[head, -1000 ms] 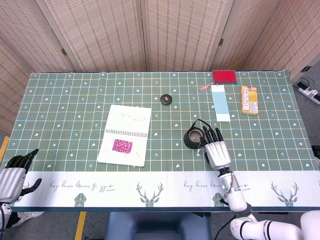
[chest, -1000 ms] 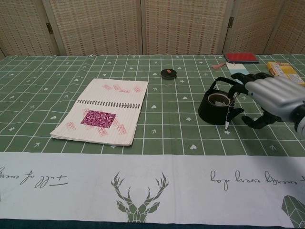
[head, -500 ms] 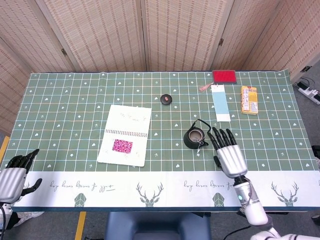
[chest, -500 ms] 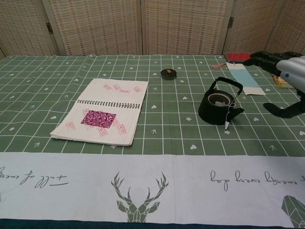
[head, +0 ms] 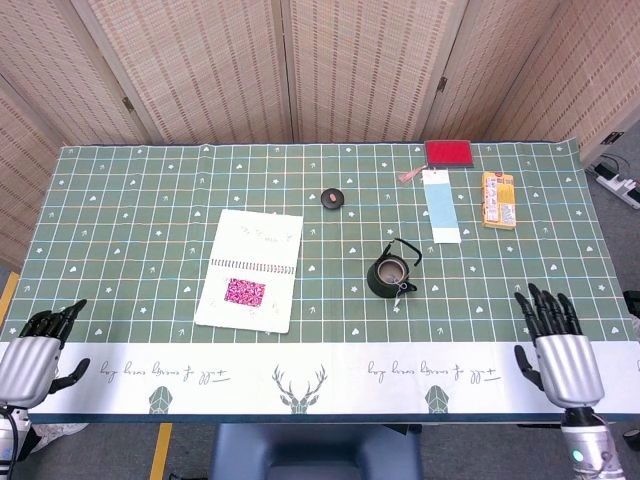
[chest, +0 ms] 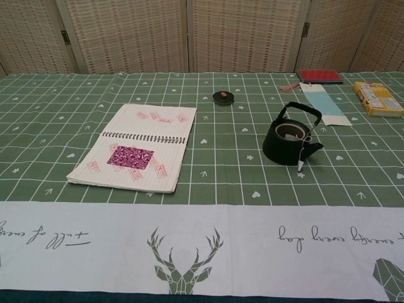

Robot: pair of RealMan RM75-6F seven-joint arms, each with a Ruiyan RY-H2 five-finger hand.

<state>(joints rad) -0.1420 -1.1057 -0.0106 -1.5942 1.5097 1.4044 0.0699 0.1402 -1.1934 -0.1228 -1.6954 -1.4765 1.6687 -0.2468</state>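
resting apart at the near table edge, right hand [head: 560, 345] and left hand [head: 35, 345] both spread, holding nothing; lidless teapot [head: 390, 274] upright, lid [head: 332, 198] well apart beyond.

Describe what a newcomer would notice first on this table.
A black teapot stands lidless near the middle of the green tablecloth, its small lid lying apart behind it. Left of it lies an open spiral notebook with a magenta patch.

Lidless black teapot [chest: 290, 141] stands right of open notebook [chest: 136, 147].
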